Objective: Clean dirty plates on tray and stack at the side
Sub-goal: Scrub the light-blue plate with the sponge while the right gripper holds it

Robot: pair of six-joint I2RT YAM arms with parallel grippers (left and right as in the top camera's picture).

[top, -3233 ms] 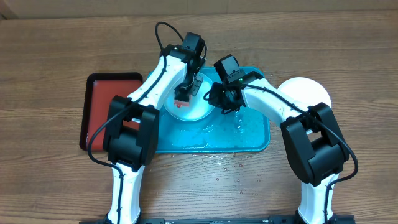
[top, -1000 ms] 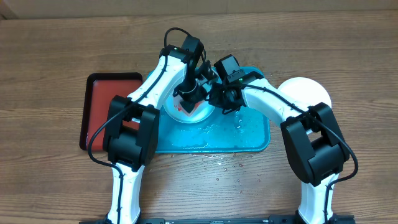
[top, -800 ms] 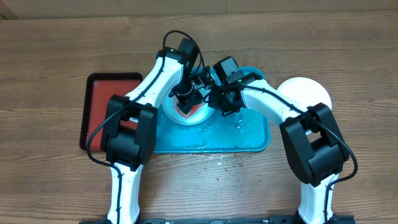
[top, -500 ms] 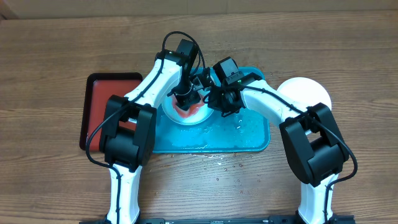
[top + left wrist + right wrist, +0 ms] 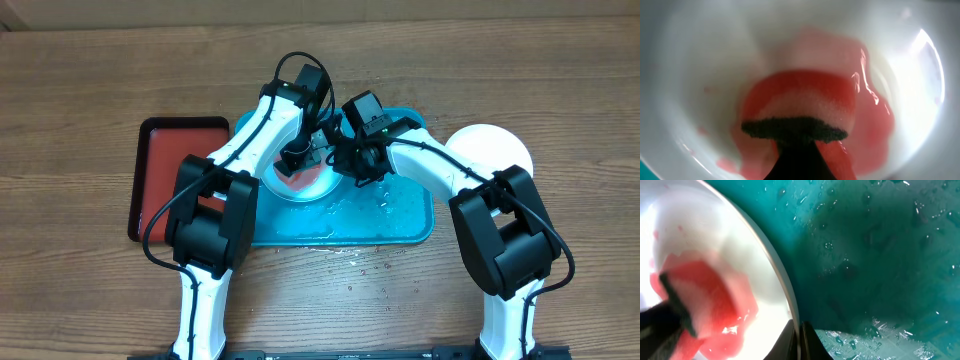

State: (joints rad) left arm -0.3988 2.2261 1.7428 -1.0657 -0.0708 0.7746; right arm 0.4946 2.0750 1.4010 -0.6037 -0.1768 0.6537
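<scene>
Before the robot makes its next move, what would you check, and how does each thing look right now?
1. Hold on red-and-dark scrubbing sponge by left gripper: ok.
2. Hold on round white plate rim by right gripper: ok.
3. That plate wiped clean: not ok, red smear on it.
4. That plate inside cyan-blue plastic tray: ok.
5. Second white plate waiting right of tray: ok.
6. Underside clean: cannot tell.

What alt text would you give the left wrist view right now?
A red-soaked sponge with a dark scouring layer, pinched in the left gripper, presses on a white plate. Wet red smear spreads around it; glare whitens the plate at right.
</scene>
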